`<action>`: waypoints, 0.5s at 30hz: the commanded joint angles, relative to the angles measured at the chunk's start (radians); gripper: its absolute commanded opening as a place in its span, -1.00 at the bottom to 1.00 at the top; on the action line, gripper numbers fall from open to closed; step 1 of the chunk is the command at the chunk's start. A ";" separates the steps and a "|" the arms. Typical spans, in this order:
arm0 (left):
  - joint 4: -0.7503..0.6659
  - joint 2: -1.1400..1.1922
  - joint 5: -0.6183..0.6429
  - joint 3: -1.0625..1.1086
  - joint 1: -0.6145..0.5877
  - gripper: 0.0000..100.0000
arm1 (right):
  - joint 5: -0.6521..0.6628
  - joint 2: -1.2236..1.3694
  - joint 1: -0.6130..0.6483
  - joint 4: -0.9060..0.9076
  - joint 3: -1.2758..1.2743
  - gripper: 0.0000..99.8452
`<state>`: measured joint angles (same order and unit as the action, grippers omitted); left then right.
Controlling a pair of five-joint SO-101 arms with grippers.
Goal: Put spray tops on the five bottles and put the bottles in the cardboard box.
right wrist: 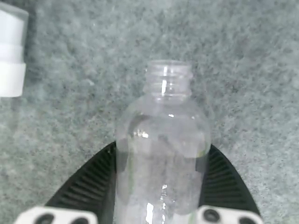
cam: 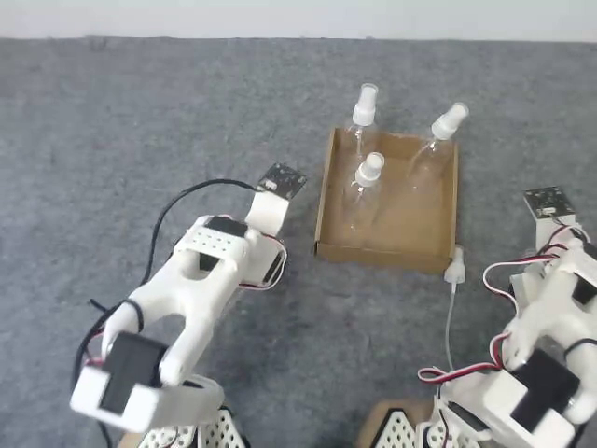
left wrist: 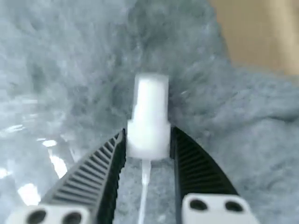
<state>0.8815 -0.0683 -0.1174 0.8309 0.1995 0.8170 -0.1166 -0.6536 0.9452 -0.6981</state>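
Has a spray top (left wrist: 150, 112) between the fingers of the part-open left hand (left wrist: 148, 136). Grips an uncapped bottle (right wrist: 163, 121) snugly in the right hand (right wrist: 162, 148), over the grey bench (cam: 140, 112). Shows three capped bottles (cam: 362, 191) lying inside the cardboard box (cam: 324, 201), plus a loose top (cam: 454, 271) just beside its corner.

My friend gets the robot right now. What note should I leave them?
Left gripper: part open around a spray top.
Right gripper: shut on an open-necked bottle.
Cardboard box: three capped bottles inside.
A loose spray top lies on the carpet by the box corner nearest the right arm.
Done: three bottles.
Left: cap the held bottle, box it, then likely the same for the fifth.
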 commanded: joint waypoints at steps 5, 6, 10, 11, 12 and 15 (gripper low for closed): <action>0.034 0.018 -0.018 -0.170 -0.005 -0.71 | 0.012 -0.012 -0.012 0.010 0.018 -0.68; 0.034 0.025 -0.018 -0.182 -0.005 -0.71 | 0.012 -0.012 -0.012 0.010 0.018 -0.68; 0.026 0.028 -0.021 -0.182 -0.003 -0.71 | 0.012 -0.012 -0.012 0.010 0.018 -0.68; 0.026 0.028 -0.023 -0.179 -0.003 -0.71 | 0.012 -0.012 -0.012 0.010 0.018 -0.68; 0.026 0.028 -0.025 -0.179 -0.003 -0.71 | 0.012 -0.012 -0.012 0.010 0.018 -0.68; -0.003 0.028 -0.025 -0.162 0.000 -0.72 | 0.012 -0.012 -0.012 0.010 0.018 -0.68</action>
<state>0.9060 -0.0330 -0.1312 0.6912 0.1995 0.8170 -0.1166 -0.6536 0.9452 -0.6981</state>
